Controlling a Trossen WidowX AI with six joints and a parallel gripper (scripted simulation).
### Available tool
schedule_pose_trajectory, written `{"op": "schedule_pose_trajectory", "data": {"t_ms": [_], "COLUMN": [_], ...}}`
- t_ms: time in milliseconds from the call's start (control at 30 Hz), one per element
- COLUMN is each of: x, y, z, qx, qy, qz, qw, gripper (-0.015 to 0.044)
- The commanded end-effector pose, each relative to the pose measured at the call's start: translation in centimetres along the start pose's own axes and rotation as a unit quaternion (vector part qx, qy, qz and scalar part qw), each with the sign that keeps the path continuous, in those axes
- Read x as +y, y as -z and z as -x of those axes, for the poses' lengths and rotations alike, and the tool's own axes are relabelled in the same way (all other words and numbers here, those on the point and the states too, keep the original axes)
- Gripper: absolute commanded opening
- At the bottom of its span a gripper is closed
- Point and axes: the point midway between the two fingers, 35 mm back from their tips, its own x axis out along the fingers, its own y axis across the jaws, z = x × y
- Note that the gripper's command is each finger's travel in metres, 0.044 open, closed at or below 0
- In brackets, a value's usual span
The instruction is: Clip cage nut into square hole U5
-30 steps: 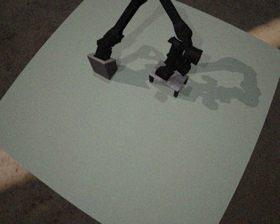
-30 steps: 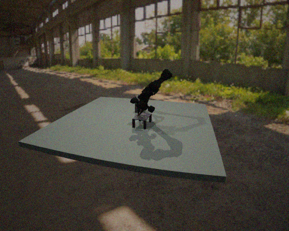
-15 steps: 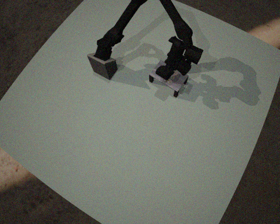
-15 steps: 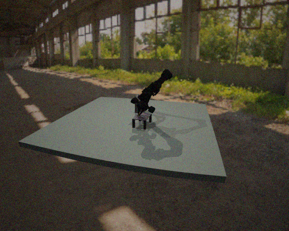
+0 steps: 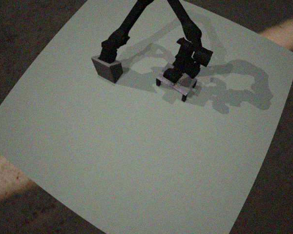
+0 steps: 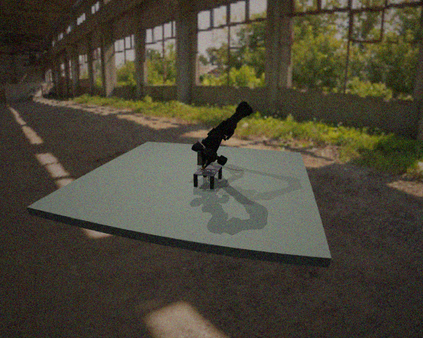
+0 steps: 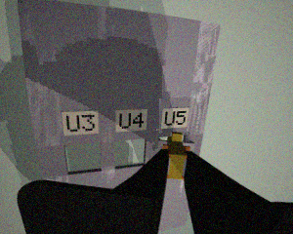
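Note:
The rail plate (image 5: 183, 89) (image 6: 216, 169) (image 7: 49, 156) stands on short dark legs. In the wrist view its labels U3 (image 7: 80, 123), U4 (image 7: 131, 120) and U5 (image 7: 175, 118) show, with open square holes under U3 and U4. My gripper (image 7: 175, 156) is over the plate, just below the U5 label in that view, and is shut on the cage nut (image 7: 176, 167). The nut looks yellow and orange, with thin pale parts to its sides at the top. The nut and the fingertips hide the U5 hole; whether the wings are in it I cannot tell.
A grey block-shaped pedestal (image 5: 106, 71) under the arm's base stands left of the plate in the top view. The plate stands on a pale table (image 5: 131, 151) (image 6: 139, 203). The arm's shadows fall across plate and table.

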Motion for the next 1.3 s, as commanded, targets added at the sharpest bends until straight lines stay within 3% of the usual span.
{"op": "schedule_pose_trajectory", "data": {"t_ms": [0,1267], "x": [0.02,0.44], "y": [-0.01,0.0], "z": [0.18,0.22], "qx": [-0.002,-0.002], "qy": [0.003,0.028], "qz": [-0.002,-0.002], "qw": [1.0,1.0], "gripper": [0.0026,0.0026]}}
